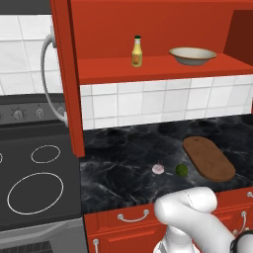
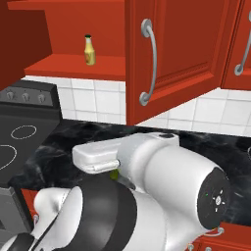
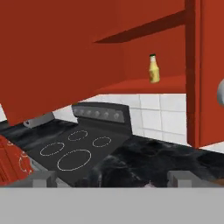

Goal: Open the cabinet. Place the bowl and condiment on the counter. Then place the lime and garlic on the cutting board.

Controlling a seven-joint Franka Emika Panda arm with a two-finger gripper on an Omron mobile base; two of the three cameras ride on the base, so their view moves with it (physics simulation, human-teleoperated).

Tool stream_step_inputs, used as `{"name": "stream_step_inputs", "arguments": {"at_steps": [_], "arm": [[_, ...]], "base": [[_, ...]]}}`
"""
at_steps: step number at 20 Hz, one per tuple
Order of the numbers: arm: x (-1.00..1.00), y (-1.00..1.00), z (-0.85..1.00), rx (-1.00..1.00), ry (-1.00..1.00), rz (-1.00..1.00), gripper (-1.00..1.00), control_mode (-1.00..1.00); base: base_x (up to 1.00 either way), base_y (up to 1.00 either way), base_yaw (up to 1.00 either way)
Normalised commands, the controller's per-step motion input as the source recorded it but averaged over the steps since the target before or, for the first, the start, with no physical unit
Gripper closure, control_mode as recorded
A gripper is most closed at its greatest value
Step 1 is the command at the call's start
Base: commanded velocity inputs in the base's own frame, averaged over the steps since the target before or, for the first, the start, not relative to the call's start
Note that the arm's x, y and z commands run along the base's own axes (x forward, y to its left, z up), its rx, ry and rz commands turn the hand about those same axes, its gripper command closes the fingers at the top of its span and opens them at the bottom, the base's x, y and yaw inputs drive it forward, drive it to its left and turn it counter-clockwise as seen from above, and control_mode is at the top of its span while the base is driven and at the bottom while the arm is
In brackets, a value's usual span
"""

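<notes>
Nearest the base cameras, the white arm (image 1: 190, 210) bulks over the front edge of the desk (image 1: 123, 173). Its jaws stand spread wide with nothing between them; the two dark fingertips (image 3: 43, 177) rise far apart in the hand view. At far left sits the dark stovetop (image 1: 34, 183) with white rings. Next, the cabinet (image 1: 148, 24) hangs open, its left door (image 1: 66, 74) swung out edge-on. On the red inner shelf the condiment (image 1: 137, 51) stands upright, the bowl (image 1: 192, 56) well to its right. Below on the desk, the garlic (image 1: 158, 169) lies just left of the lime (image 1: 181, 170), apart from it. Beside the lime to the right rests the cutting board (image 1: 208, 158), bare.
</notes>
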Motion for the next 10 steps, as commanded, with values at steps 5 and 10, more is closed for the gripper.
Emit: {"name": "stream_step_inputs", "arguments": {"at_steps": [5,10], "arm": [[-0.95,0.21,0.29,-0.04,-0.19,-0.14,-1.0,-1.0],[-0.14,0.62,0.0,-0.02,-0.1,-0.51,-1.0,-1.0]], "base": [[0.0,0.0,0.0],[0.0,0.0,0.0]]}}
